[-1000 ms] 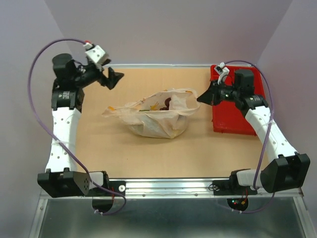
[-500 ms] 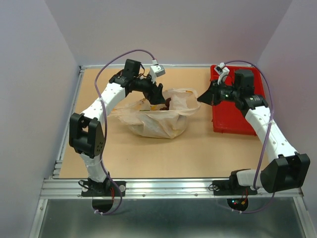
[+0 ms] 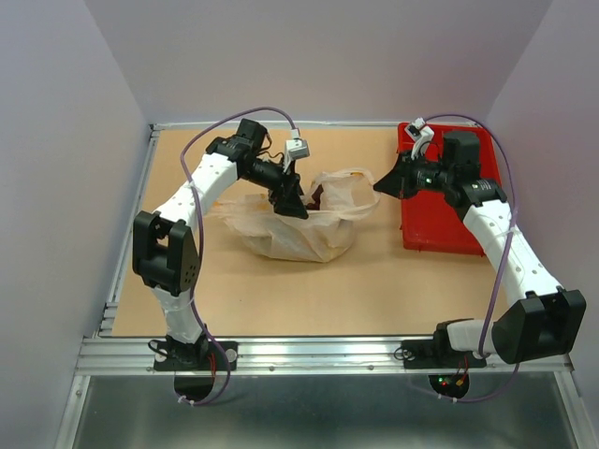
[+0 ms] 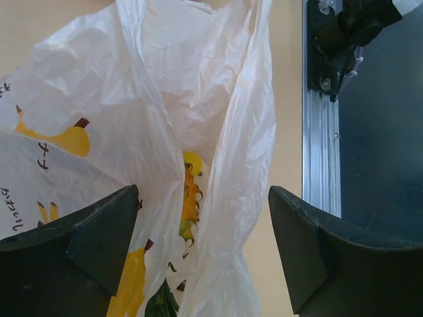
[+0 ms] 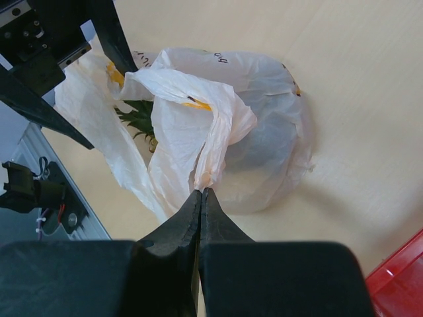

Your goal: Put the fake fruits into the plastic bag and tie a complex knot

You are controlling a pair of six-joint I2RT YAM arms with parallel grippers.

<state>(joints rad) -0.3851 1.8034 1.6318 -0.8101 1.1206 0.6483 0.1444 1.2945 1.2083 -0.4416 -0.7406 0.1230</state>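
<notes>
Fruits bagged, tying not yet begun.

From above, my left claw [image 3: 291,210] hangs spread over the mouth of the plastic bag [image 3: 301,239], with the fake fruits [image 3: 316,195] just beside its tips, and my right claw [image 3: 377,186] meets the bag's other end. On my left wrist, film rises between my open fingers, the pineapple [image 4: 190,198] below them. On my right wrist, my tips are clenched on a handle loop [image 5: 213,132]. No knot shows, so all the tying is left.

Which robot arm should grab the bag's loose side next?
The left one. The left gripper is open and sits right over the plastic bag on its free side. The right gripper is shut, pinching the bag's other handle, so it is busy.
</notes>
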